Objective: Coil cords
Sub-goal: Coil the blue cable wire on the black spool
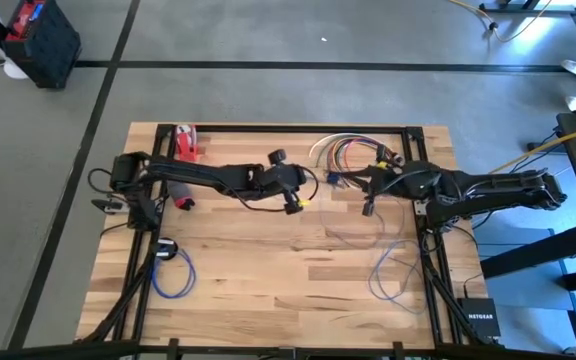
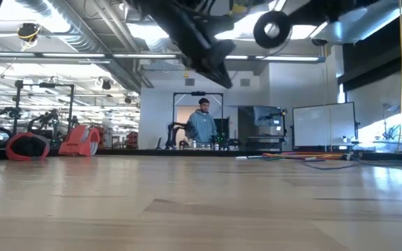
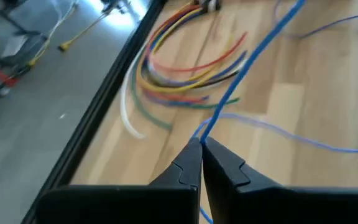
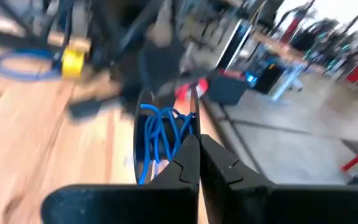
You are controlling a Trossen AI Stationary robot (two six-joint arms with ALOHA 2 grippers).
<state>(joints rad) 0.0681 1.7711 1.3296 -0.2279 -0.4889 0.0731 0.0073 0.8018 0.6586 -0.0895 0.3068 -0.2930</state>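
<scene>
A thin blue cord (image 1: 388, 268) lies in loose loops on the table's right half and rises to both grippers near the far middle. My left gripper (image 1: 297, 178) is shut on it, and in the left wrist view (image 3: 201, 144) the cord (image 3: 253, 56) runs away from the fingertips. My right gripper (image 1: 356, 181) is shut on a black spool wound with blue cord (image 4: 161, 132). Both grippers are above the table top. A bundle of coloured cords (image 1: 343, 150) lies curved at the far edge. Another blue cord (image 1: 171, 272) lies coiled at the near left. My left gripper pinches a single strand of the blue cord (image 3: 204, 132) between its two fingertips. The strand runs on straight from the tips toward the right arm, lifted clear of the table. My right gripper pinches the edge of the black spool between its two fingertips, with several turns of the blue cord wound on it. The turns sit on the spool at the fingers, clear of the table. The rest of the cord trails down to the table.
A red and black object (image 1: 185, 143) lies at the far left corner of the table, and a small black disc (image 1: 165, 248) sits by the coiled cord. A black box (image 1: 476, 316) is off the near right corner. A person (image 2: 202, 125) stands far behind the table.
</scene>
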